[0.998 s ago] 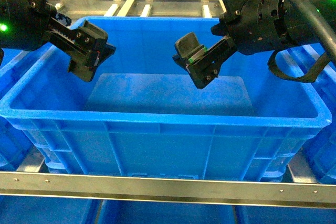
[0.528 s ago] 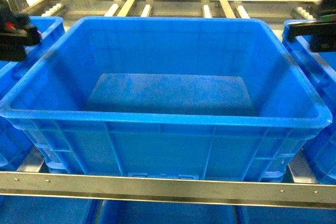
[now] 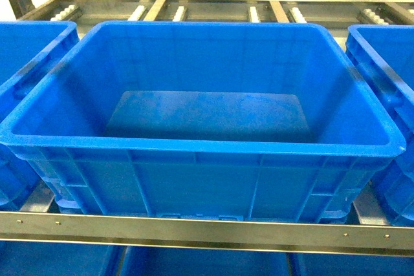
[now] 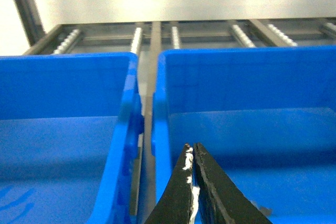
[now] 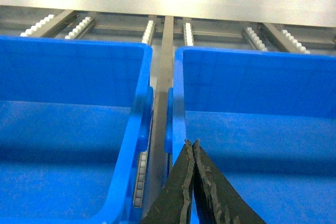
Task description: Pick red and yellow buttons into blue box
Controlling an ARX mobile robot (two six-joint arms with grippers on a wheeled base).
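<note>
The blue box (image 3: 194,150) fills the middle of the head view, and its floor shows nothing inside. The red and yellow buttons are out of view in every frame. Neither gripper appears in the head view. In the left wrist view my left gripper (image 4: 191,148) is shut with nothing between its fingers, above the left edge of the blue box (image 4: 247,82). My right gripper (image 5: 192,144) is also shut and empty in the right wrist view, hanging over the gap between the blue box (image 5: 73,72) and the crate beside it.
A similar blue crate stands on each side of the box, one on the left (image 3: 32,43) and one on the right (image 3: 381,50). A roller rack (image 3: 213,10) runs behind them. A metal rail (image 3: 207,229) crosses the front, with more blue crates below it.
About two seconds ago both arms hung over the box. They drew out to the sides and have now left the head view.
</note>
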